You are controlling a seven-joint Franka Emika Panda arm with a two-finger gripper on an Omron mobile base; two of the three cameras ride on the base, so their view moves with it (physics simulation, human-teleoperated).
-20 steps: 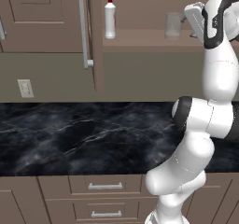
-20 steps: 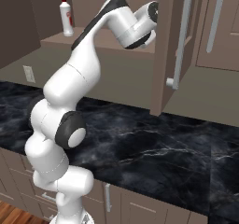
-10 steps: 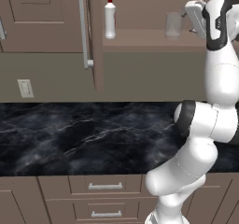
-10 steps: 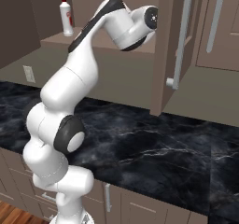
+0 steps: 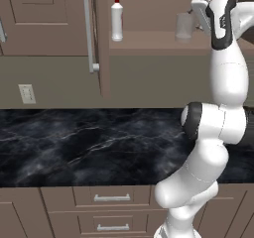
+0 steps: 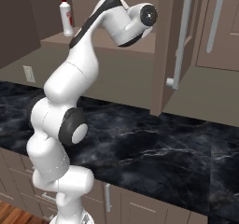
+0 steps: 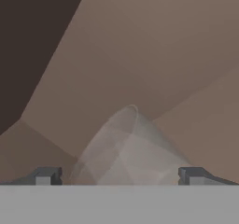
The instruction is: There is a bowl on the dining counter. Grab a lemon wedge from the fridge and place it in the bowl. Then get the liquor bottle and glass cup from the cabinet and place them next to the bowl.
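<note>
Arm raised to the open cabinet (image 5: 149, 38); gripper (image 7: 119, 174) reaches in at the right end of the brown shelf. In the hand view the two fingertips (image 7: 44, 176) stand wide apart, with the glass cup (image 7: 126, 148) lying between them, tilted across the frame by the camera's roll. Nothing clamped yet. From the left base view the cup (image 5: 183, 26) stands upright on the shelf, just beside the hand. Liquor bottle (image 5: 117, 16) stands further left on the same shelf, well apart from the cup.

Risks, as judged: the clear tumbler may tip or skate backward if one finger meets it first; a shallow grip near the rim may let it slip on the lift-out.

Bottle carries a reddish label patch (image 6: 69, 17); no lettering legible. No other writing seen
</note>
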